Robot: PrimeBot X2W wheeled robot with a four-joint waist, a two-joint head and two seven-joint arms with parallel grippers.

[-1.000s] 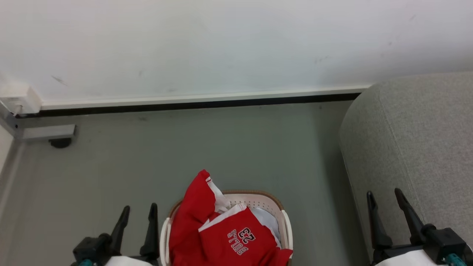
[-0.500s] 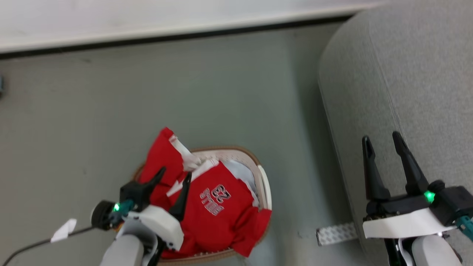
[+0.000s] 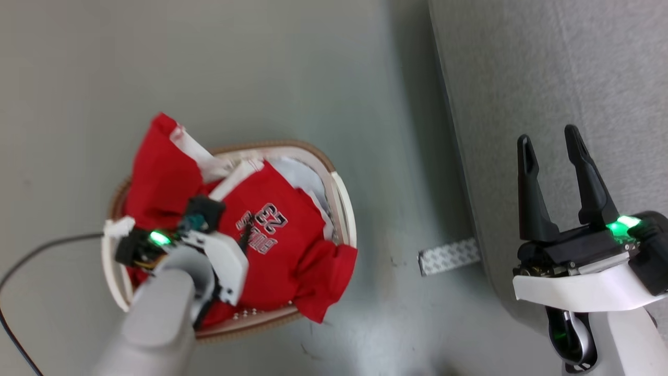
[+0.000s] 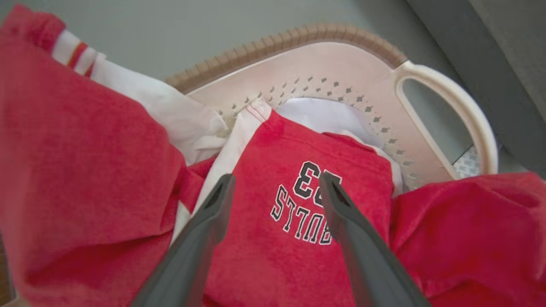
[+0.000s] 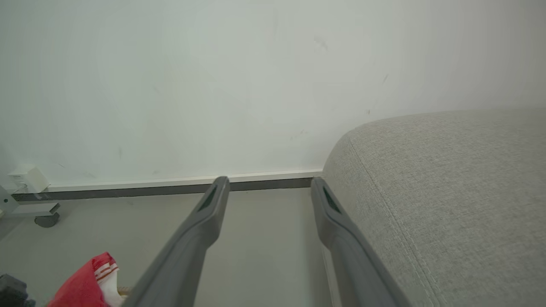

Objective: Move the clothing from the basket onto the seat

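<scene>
Hovering spread above the BULLS 23 jersey (image 4: 298,145) inside the basket (image 3: 292,146) is my left pincer (image 4: 276,179); my right pincer (image 3: 548,137), also spread, hangs over the seat (image 3: 574,62) beside that basket.

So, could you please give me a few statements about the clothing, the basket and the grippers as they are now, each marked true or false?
The left gripper is open over the clothing. True.
The clothing lies on the seat. False: it is in the basket.
The right gripper holds a garment. False: it is open and empty.
The basket stands on the floor. True.
The clothing is printed "BULLS 23". True.
</scene>
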